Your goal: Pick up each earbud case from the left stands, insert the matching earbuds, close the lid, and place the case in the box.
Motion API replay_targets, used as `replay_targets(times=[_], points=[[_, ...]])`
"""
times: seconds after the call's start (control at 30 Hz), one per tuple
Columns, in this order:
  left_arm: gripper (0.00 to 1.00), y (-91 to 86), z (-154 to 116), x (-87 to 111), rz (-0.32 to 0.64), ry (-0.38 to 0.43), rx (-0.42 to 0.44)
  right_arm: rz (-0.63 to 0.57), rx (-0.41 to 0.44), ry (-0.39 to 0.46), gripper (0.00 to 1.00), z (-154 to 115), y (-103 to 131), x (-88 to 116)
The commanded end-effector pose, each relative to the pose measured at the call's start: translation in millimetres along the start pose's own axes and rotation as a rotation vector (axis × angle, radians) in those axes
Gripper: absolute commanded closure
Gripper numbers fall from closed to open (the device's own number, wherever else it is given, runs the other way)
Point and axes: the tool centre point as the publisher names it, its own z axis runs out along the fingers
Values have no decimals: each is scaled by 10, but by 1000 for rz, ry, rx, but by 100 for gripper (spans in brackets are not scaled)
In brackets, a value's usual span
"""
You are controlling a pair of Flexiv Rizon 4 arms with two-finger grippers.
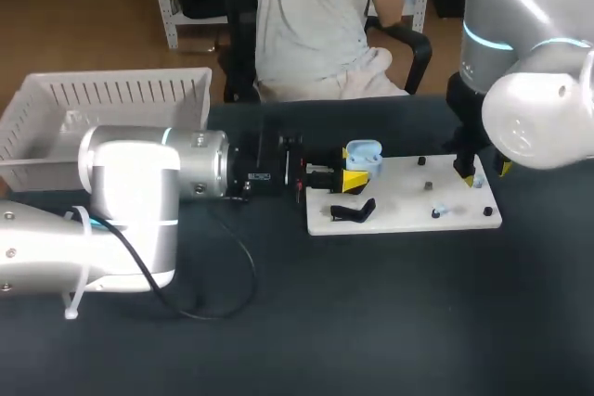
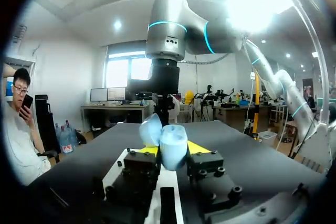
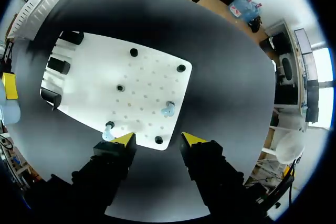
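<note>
1. The left pincer (image 2: 174, 149) is closed on the earbud case (image 2: 170, 145), its yellow tips on either side. The case is pale blue and rounded, with its lid tipped open.
2. The case hangs over the left end of the white board (image 1: 408, 201), which lies on the dark worktop (image 1: 371, 322).
3. The right pincer (image 3: 157, 139) is spread wide and empty above the board's right end, with a pale-blue earbud (image 3: 168, 110) just ahead of it.

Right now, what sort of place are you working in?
Probably a robotics lab or test bench: a white fixture board with pegs on a dark table, a white basket beside it, and my left gripper holding a blue earbud case.
</note>
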Motion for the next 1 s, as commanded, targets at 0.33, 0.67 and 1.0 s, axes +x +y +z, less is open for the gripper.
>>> replay_targets(times=[0.33, 0.67, 1.0], points=[[100, 4, 6, -4, 0, 2, 0, 191, 24, 26, 51, 139, -30, -74], [100, 4, 6, -4, 0, 2, 0, 229, 46, 2, 60, 198, -53, -49], [100, 4, 6, -4, 0, 2, 0, 217, 59, -25, 57, 241, -67, -111]])
